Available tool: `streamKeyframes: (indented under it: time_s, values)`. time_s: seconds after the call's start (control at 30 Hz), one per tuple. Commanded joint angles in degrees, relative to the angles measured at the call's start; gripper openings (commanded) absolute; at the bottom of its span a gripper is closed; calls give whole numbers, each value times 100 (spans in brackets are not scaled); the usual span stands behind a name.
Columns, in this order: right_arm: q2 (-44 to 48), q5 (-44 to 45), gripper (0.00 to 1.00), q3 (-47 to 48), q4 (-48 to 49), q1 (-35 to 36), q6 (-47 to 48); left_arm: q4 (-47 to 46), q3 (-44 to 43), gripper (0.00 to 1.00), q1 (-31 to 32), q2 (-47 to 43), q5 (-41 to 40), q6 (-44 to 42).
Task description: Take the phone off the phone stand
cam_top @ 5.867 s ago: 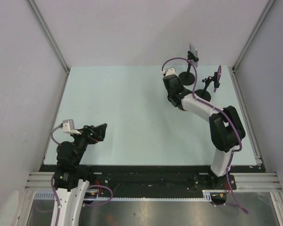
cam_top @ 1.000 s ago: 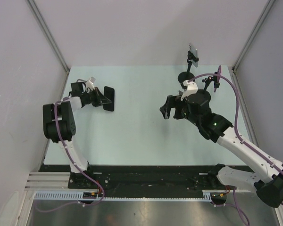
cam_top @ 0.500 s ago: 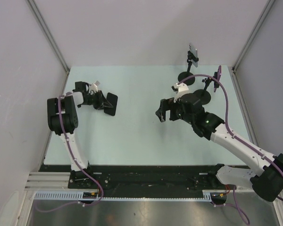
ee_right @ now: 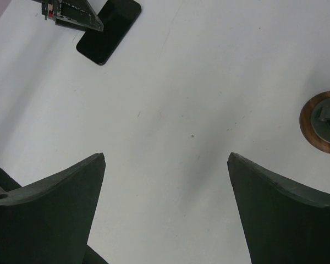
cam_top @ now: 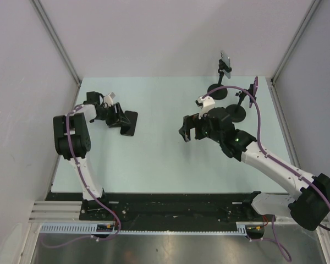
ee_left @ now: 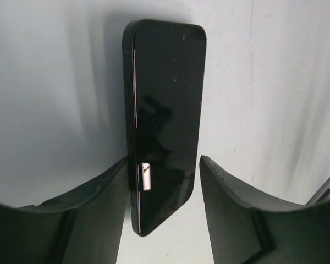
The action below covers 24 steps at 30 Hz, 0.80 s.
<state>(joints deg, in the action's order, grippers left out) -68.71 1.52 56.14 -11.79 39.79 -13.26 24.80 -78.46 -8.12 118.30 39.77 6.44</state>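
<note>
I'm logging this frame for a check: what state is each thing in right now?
black phone: flat on the table, off any stand.
left pincer: open, straddling the black phone.
right pincer: open, empty.
grey phone: clamped on the rear stand.
purple phone: clamped on the right stand.

Right pincer [ee_right: 166, 157] gapes above table [ee_right: 209, 82], phone [ee_right: 109, 30] beyond.

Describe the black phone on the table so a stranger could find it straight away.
Start at the pale green table and go to its far left side, where the left tool points. The phone lies there at its tip: a plain black slab down on the surface, unlike the two stands upright at the far right.
</note>
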Motion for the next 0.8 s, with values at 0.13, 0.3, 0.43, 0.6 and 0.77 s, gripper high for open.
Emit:
streamKeyframes:
  time_s: [0.13, 0.3, 0.43, 0.6, 0.77]
  values:
    - [-2, 234, 99, 37, 186, -59, 235, 271, 32, 65, -23, -255, -1551, -222]
    - [59, 428, 99, 37, 81, -77, 315, 280, 129, 70, 30, -369, -1534, -29]
    - [59, 498, 99, 37, 19, -68, 324, 280, 208, 71, 126, -413, -1464, 77]
    - [77, 604, 99, 37, 1, -68, 350, 271, 348, 72, 249, -439, -1340, 226]
    - [86, 674, 99, 29, -42, -68, 403, 271, 515, 71, 372, -501, -1165, 288]
